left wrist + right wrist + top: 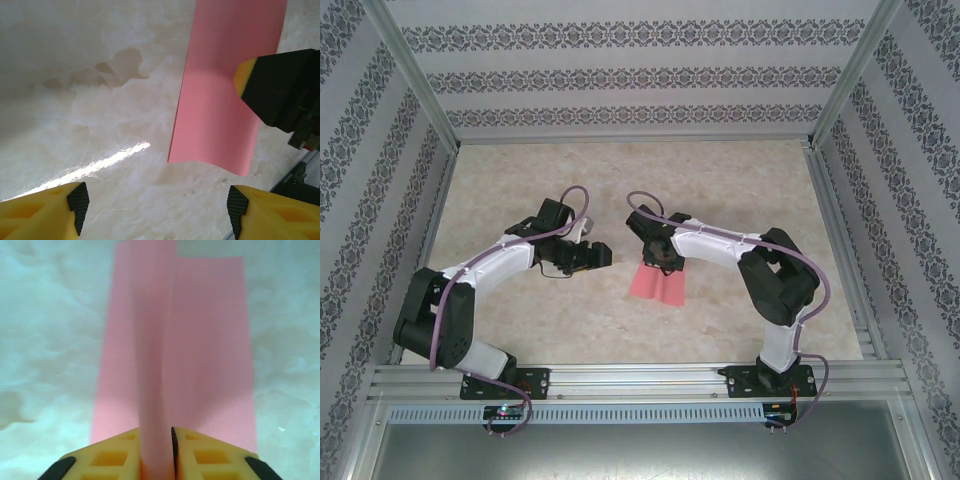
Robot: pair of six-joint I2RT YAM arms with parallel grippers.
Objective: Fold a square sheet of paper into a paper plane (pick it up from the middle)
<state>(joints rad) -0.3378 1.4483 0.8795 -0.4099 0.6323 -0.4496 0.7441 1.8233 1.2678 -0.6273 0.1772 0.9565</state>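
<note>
Near counter (520, 180) centre, square sheet of paper (658, 287) is seen lying with edges flat and middle drawn up into ridge. Ridge is pinched between right fingers (200, 452), closed narrow on it. Left fingers (50, 210) are spread wide, nothing gripped, positioned over counter just left of sheet.

You have no text, label, brand or number to read here. The square sheet of paper (210, 340) is plain pink, and the walls (620, 80) bear a repeating ornament, not lettering.
</note>
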